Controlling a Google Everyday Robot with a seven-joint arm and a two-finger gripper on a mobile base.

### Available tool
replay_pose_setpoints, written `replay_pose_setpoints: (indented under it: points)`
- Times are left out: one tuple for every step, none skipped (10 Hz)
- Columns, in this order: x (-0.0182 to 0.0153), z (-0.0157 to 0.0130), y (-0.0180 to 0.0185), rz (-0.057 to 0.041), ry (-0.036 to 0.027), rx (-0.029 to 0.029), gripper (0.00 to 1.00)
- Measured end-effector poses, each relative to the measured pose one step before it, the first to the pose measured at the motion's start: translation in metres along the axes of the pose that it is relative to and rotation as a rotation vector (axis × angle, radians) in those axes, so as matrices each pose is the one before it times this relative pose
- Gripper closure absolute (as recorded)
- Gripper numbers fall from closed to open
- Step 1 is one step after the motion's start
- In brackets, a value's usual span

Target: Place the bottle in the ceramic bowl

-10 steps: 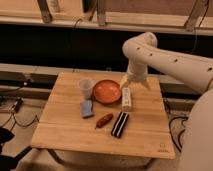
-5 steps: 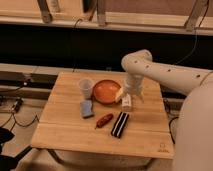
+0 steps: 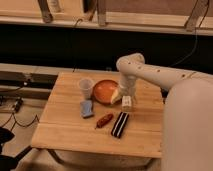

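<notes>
The orange-red ceramic bowl point(image 3: 104, 91) sits on the wooden table point(image 3: 70, 135), near its back middle. The whitish bottle point(image 3: 127, 104) lies on the table just right of the bowl, with only its near end showing. My gripper point(image 3: 124, 96) hangs down from the white arm directly over the bottle, at the bowl's right rim, and hides the bottle's far part. It does not have hold of the bottle.
A translucent plastic cup point(image 3: 86, 87) stands left of the bowl. A blue sponge point(image 3: 87, 108), a reddish-brown snack point(image 3: 104, 120) and a black striped bar point(image 3: 119, 124) lie in front. The white arm point(image 3: 165, 77) reaches in from the right.
The arm has lowered, bringing my gripper down towards the bottle beside the bowl. The other things have not moved.
</notes>
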Motion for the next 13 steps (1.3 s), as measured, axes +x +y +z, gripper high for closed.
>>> replay_pose_setpoints:
  points:
    - [0.00029, 0.00015, -0.00038, -0.00009, 0.00023, 0.00124, 0.20]
    - [-0.00020, -0.00011, 0.00160, -0.00350, -0.00350, 0.00008, 0.20]
    - [-0.00063, 0.00109, -0.00585, 0.00955, -0.01365, -0.00204, 0.20]
    - [-0.00406, 0.00275, -0.00872, 0.01483, -0.01869, -0.00776, 0.20]
    - [-0.00659, 0.00277, -0.01020, 0.00579, -0.01764, -0.00018, 0.20]
    - [-0.00753, 0.00348, -0.00923, -0.00738, -0.01155, 0.00751, 0.20]
    - [-0.00822, 0.00271, -0.00835, -0.00697, -0.01279, 0.00383, 0.20]
    - [-0.00733, 0.00259, -0.00934, -0.00937, -0.00699, 0.00592, 0.20]
    - [-0.00413, 0.00220, -0.00507, -0.00912, -0.00143, 0.00277, 0.20]
    - [-0.00645, 0.00451, -0.00067, -0.02199, 0.00126, 0.00047, 0.20]
    - [-0.00674, 0.00594, 0.00507, -0.02759, 0.00499, -0.00661, 0.20]
    - [-0.00484, 0.00688, 0.00776, -0.02582, 0.00820, -0.01215, 0.20]
    - [-0.00412, 0.00727, 0.00949, -0.02732, 0.00931, -0.01363, 0.20]
